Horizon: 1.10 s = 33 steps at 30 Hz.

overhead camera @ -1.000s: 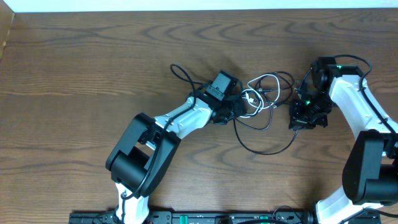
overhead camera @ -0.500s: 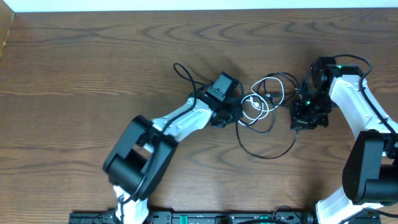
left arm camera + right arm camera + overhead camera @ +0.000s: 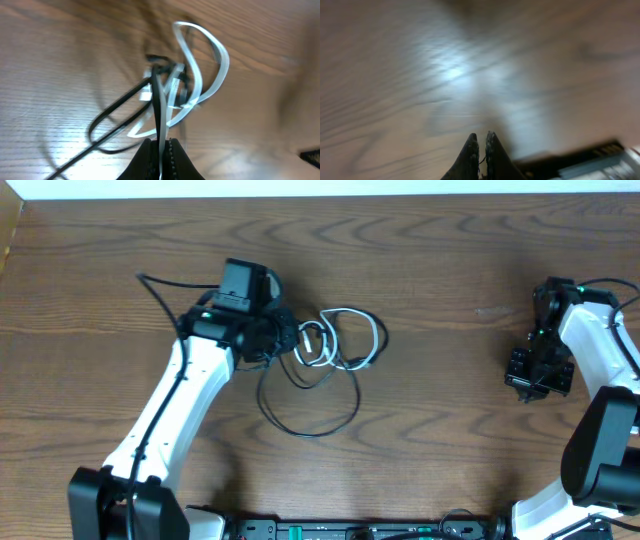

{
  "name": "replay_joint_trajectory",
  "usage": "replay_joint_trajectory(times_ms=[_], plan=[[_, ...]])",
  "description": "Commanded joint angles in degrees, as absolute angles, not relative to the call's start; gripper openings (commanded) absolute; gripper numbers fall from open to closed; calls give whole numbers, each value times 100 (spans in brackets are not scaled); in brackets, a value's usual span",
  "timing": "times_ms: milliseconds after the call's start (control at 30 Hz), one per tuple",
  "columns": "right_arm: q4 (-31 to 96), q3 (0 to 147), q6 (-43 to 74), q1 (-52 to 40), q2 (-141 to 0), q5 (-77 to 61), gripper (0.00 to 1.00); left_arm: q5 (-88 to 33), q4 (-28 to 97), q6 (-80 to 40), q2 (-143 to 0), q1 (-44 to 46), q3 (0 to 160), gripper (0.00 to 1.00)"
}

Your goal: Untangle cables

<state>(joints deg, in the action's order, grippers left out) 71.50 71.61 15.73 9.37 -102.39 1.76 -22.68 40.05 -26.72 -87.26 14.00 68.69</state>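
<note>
The left gripper [image 3: 289, 340] is pinching the black cable [image 3: 159, 110] at the knot, left of centre, probably to pull it free of the white cable [image 3: 222, 56]; the right gripper [image 3: 532, 383] (fingers together, seemingly empty) is hanging far right.

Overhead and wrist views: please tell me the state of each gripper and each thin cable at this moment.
left gripper: shut on the black cable.
right gripper: shut, nothing visibly held, far from the cables.
black cable: pinched by the left gripper, tangled with the white cable.
white cable: looped, tangled with the black cable.
</note>
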Motion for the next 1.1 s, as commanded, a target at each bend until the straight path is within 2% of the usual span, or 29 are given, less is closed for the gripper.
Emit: replay_joint_trajectory(times_ms=[0, 33, 100, 133, 200, 233, 533, 767, 867, 900, 967, 1067], plan=[[6906, 7183, 276, 849, -10263, -2178, 8, -3623, 3955, -2008, -8593, 1448, 6849, 8], [6836, 7183, -349, 779, -10265, -3210, 13, -3898, 3951, -1852, -8593, 1522, 6849, 8], [6812, 7183, -1035, 661, -10263, -4296, 23, -4307, 3918, -1577, -8593, 1627, 6849, 8], [6810, 7183, -1382, 554, -10263, -4792, 33, -4486, 3896, -1452, -8593, 1684, 6849, 8], [6724, 7183, -1778, 327, -10265, -5251, 42, -4910, 3791, -1234, -8593, 1811, 6849, 8], [6672, 7183, -1811, 237, -10263, -5295, 43, -5017, 3739, -1223, -8593, 1850, 6849, 8], [5784, 7183, -1704, -821, -10263, -5312, 44, -6101, 3072, -1227, -8593, 2099, 6849, 8], [4794, 7183, -757, -1212, -10263, -5380, 43, -6198, 3074, -1232, -8593, 2099, 6849, 8], [4462, 7183, -381, -1288, -10263, -5371, 38, -6261, 3070, -1258, -8593, 2099, 6849, 8], [4292, 7183, -178, -1317, -10265, -5293, 30, -6267, 3072, -1273, -8593, 2099, 6849, 8], [4154, 7183, 429, -1363, -10265, -4523, 19, -6353, 3070, -1273, -8593, 2097, 6849, 8], [4425, 7183, 1885, -1398, -10265, -2351, 21, -6396, 3072, -1273, -8593, 2097, 6851, 8]])
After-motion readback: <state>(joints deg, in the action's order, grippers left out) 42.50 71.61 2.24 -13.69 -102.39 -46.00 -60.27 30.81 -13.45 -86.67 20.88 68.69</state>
